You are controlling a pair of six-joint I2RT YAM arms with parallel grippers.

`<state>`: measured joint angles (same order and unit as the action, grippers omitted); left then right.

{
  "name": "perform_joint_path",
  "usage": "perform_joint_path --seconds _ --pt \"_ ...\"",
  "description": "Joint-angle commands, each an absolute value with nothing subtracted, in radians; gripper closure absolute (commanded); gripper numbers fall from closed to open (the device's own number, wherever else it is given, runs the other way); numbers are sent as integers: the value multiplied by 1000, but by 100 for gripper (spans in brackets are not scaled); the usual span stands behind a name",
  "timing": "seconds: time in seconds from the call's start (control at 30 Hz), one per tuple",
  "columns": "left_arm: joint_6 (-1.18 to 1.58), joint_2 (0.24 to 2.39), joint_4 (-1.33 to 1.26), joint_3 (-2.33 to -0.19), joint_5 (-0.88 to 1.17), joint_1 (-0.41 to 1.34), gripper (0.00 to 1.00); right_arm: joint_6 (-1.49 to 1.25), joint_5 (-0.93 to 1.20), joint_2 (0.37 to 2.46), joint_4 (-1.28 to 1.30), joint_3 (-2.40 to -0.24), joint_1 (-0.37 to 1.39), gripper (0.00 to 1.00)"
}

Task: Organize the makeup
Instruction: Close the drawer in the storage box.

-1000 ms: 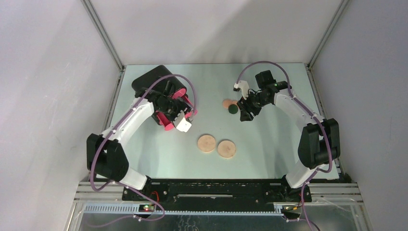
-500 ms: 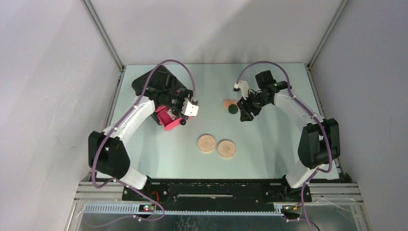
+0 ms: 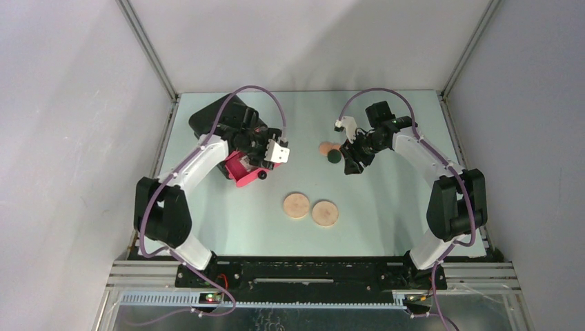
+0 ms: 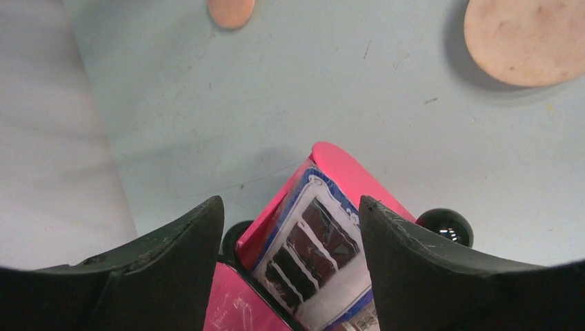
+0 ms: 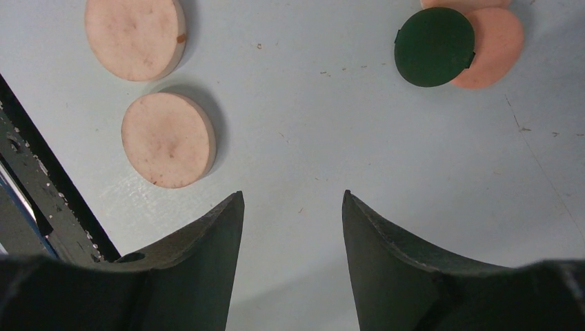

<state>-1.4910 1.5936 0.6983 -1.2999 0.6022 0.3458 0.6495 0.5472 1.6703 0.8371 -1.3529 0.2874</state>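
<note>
**Left pincer spread over the open drawer; right pincer spread over bare table**

Landmark for all places: the black drawer box [image 3: 207, 121], which sits at the far left of the pale green table [image 3: 386, 193].

- Pink drawer [image 3: 236, 172]: pulled out of the box on its near-right side. A round black knob [image 3: 263, 175] is on its outer end.
- My left pincer [image 4: 290, 200]: hangs right over that drawer at the box's near-right corner. It is released, with the jaws wide apart and the drawer showing between them. It grips nothing; whether a finger brushes the drawer's rim I cannot tell.
- My right pincer [image 5: 292, 194]: well to the right of the box, at about the same depth on the table. It is also released. The jaws are apart and only bare table shows in the gap.
- One tan disc [image 3: 296, 205]: lies flat, near-right of the box, past the drawer's end. A second tan disc [image 3: 325, 213] lies just beside it, on the side away from the box. From my right wrist a narrow gap shows between the two.
- Palette [image 4: 310, 241]: dark rectangular pans under a clear, blue-edged cover. It lies inside the pink drawer, directly under my left pincer.
- Peach round [image 3: 325, 147]: flat on the table, right of the box and well apart from it.
- Dark-green round [image 3: 334, 156]: overlaps the peach round's edge on the side toward my right pincer, just short of the fingertips.
</note>
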Motion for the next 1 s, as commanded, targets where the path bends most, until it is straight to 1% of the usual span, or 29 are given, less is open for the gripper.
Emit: perform_joint_path --seconds 0.0,0.2,0.57,0.7,0.83,0.97 --pt "-1476 1605 681 -1322 548 348 24 669 549 1674 841 -1352 285 37" --pt "-1483 1615 677 -1327 505 347 28 670 548 1676 842 -1352 286 37" --pt "-1523 1599 678 -1296 438 344 29 670 546 1681 842 -1352 288 37" --pt "-1494 1565 676 -1295 460 342 28 670 545 1685 842 -1352 292 37" --pt "-1441 1512 681 -1298 521 344 25 670 541 1684 842 -1352 295 37" --pt "-1483 1459 742 -1291 561 358 25 670 540 1682 842 -1352 296 37"
